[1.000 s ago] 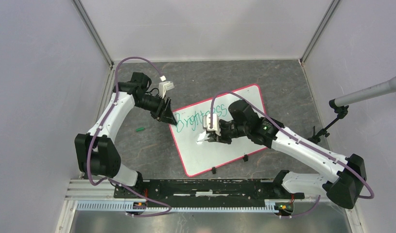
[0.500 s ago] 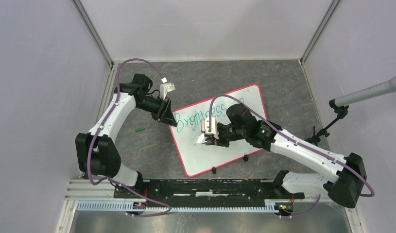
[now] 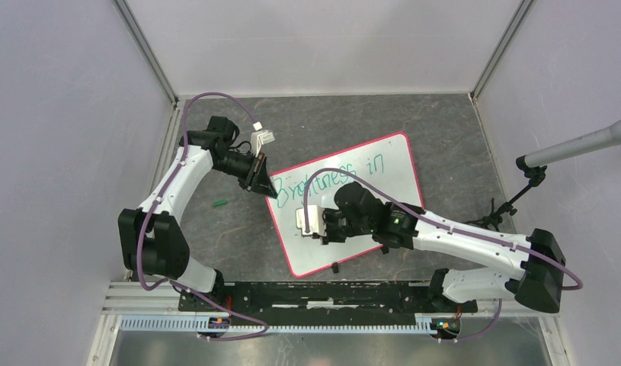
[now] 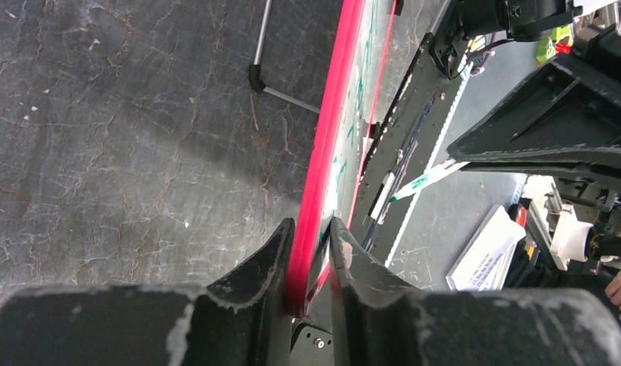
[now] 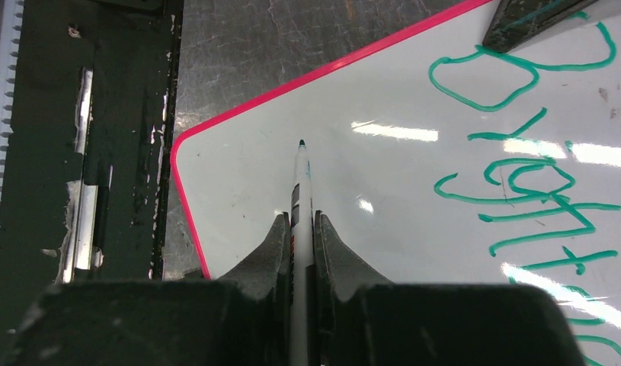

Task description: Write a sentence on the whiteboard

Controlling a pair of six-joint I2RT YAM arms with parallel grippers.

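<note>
Whiteboard (image 3: pixel 398 179) glossy white, red-pink rim, green lettering (image 3: pixel 322 181) "Brightness in", left fingers (image 4: pixel 254 267) pinching its edge, right fingers (image 5: pixel 265 255) clamping marker (image 5: pixel 300 191)

The whiteboard (image 3: pixel 316 258), glossy white with a red-pink rim and rounded corners, is seen at the centre of the top view, turned so its long edges rise rightward. The sentence (image 3: pixel 315 183) is written in green near its upper edge, reading "Brightness in".

A dark grey table top with cracks (image 3: pixel 330 122) lies under everything. A small green plastic piece (image 3: pixel 220 203) rests on it at the left. A grey metal pole with a black clamp (image 3: pixel 589 142) pokes in from the right. A small black block (image 3: pixel 335 267) sits near a long black metal rail (image 3: pixel 322 296)
</note>
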